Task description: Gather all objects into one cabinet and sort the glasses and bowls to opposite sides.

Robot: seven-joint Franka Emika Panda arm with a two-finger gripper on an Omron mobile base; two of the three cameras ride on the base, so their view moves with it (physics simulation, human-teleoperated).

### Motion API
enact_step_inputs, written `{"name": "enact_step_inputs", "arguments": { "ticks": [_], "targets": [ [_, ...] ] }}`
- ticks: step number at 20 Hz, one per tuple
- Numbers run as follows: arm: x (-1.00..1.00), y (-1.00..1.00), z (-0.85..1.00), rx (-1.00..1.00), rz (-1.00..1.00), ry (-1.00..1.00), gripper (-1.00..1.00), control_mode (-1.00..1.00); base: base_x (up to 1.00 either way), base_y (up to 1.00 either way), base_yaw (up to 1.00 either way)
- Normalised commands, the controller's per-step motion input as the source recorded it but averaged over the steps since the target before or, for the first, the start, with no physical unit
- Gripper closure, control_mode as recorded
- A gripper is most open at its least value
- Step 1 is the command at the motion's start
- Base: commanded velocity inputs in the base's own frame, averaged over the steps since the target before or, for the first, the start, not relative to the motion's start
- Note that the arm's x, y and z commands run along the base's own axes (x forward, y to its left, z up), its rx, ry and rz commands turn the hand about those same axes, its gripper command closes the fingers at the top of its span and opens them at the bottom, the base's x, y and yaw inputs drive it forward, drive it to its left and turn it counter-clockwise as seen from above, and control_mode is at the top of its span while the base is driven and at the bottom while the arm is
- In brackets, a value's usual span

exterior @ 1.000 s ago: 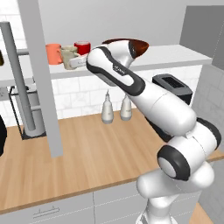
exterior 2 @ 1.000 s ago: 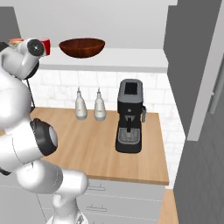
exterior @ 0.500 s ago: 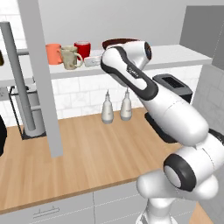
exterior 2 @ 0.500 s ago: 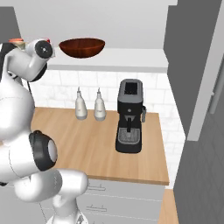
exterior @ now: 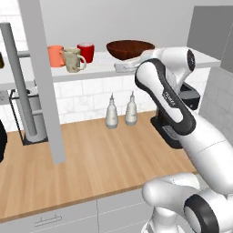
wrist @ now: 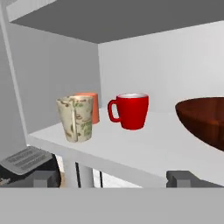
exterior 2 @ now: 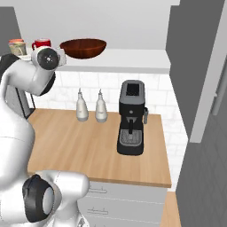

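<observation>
- End effector (wrist: 112,177): its 2 dark fingertips (wrist: 43,177) stand spread wide with nothing between them, just in front of the shelf's (wrist: 131,155) front edge.
- On the pale grey shelf of the cabinet (exterior: 38,82), 3 cups stand together on the left: a beige mug (wrist: 75,118) nearest the edge, a coral-orange mug (wrist: 89,107) behind it, a red cup (wrist: 131,110) beside them, its handle turned toward the other 2.
- The wide dark brown bowl (wrist: 205,122) sits apart near the middle of the same shelf.
- Below, on the wooden worktop (exterior: 91,159), stand 2 white bottles (exterior: 112,113) and a black coffee machine (exterior 2: 131,117).
</observation>
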Motion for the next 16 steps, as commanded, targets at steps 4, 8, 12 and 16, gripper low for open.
{"name": "enact_step_inputs", "arguments": {
  "ticks": [4,8,12,16],
  "targets": [
    [-0.86,-0.78,0.44,0.00,-0.24,0.01,-1.00,-1.00,0.00,0.00,0.00],
    [-0.89,-0.60,0.68,0.00,-0.23,0.06,-1.00,-1.00,0.00,0.00,0.00],
    [-1.00,-0.41,0.48,0.00,-0.19,0.06,-1.00,-1.00,0.00,0.00,0.00],
    [-1.00,-0.21,0.06,0.00,-0.18,0.01,-1.00,-1.00,0.00,0.00,0.00]
  ]
}}
